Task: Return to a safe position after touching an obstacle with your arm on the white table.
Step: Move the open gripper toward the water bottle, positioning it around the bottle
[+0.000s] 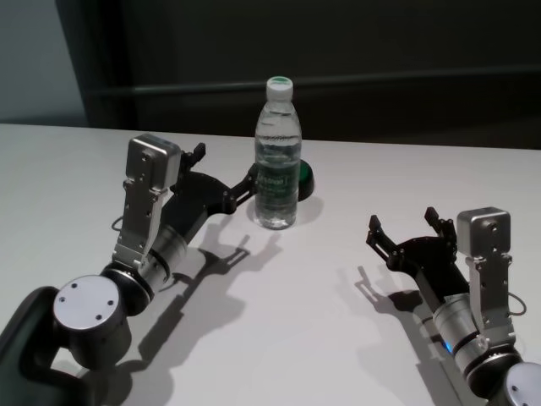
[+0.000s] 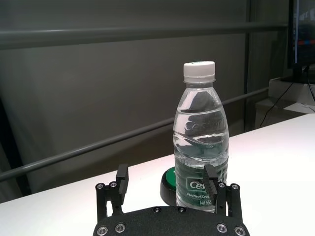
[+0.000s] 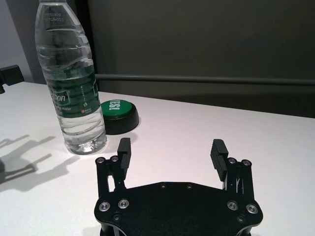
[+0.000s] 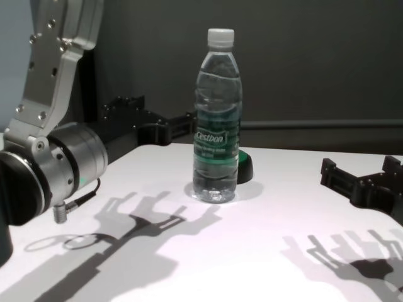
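Observation:
The obstacle, a tall clear water bottle (image 1: 277, 161) with a white cap and a green label, stands upright on the white table (image 1: 76, 178). My left gripper (image 1: 226, 167) is open and empty, just left of the bottle. One fingertip (image 1: 252, 179) is at the bottle's side at label height; I cannot tell if it touches. In the left wrist view the bottle (image 2: 201, 142) stands behind one finger (image 2: 210, 177). My right gripper (image 1: 403, 222) is open and empty, low over the table at the right, well apart from the bottle (image 3: 71, 83).
A small dark dome-shaped button with a green top (image 1: 304, 179) sits on the table just behind and right of the bottle, also in the right wrist view (image 3: 117, 110). A dark wall with a rail runs behind the table's far edge.

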